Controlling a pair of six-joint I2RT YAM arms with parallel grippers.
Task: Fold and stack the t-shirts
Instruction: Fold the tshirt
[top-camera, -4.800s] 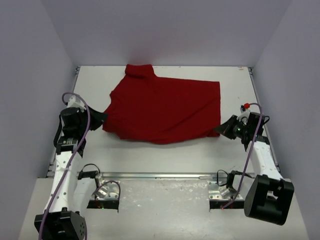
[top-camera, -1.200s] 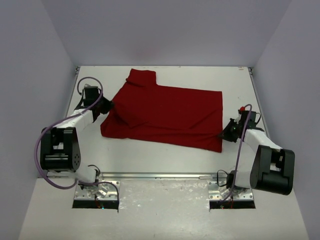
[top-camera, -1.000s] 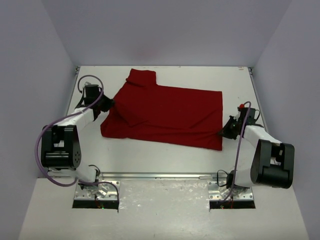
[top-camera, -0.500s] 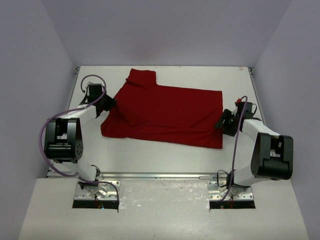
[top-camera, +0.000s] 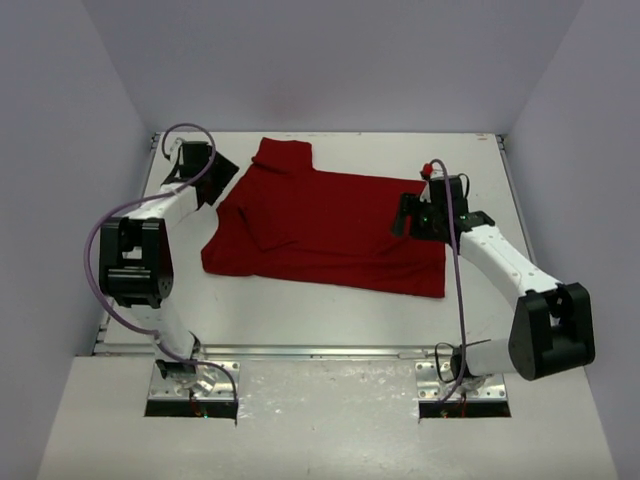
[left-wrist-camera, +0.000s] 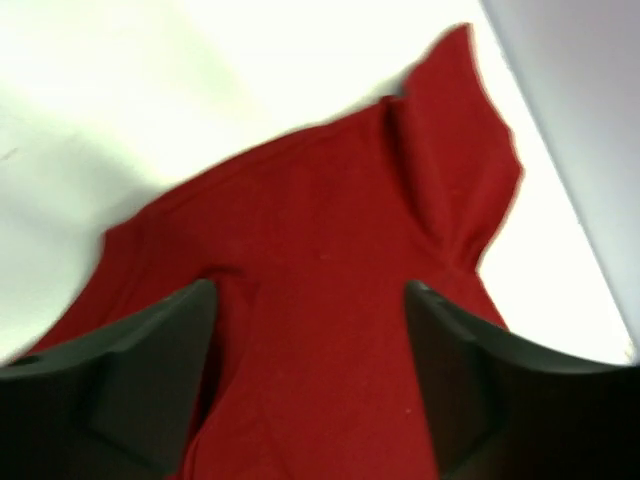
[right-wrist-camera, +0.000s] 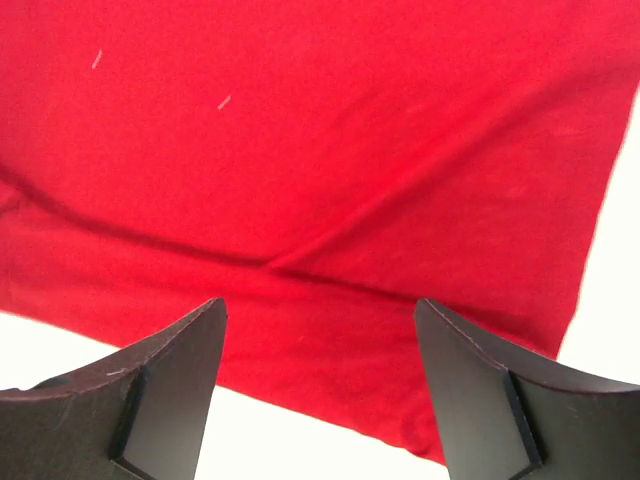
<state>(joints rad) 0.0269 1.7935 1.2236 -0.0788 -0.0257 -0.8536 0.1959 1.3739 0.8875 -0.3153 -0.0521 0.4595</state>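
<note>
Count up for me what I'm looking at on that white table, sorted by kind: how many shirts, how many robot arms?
Red t-shirt: 1
Robot arms: 2, the left arm and the right arm
Total: 3

A white table (top-camera: 330, 305) is lying flat across the middle of the scene, and pale grey walls (top-camera: 330, 60) are closing it in on the far, left and right sides. A metal rail (top-camera: 320, 351) is running along its near edge, with a speckled grey ledge (top-camera: 330, 430) sitting nearer still.
</note>
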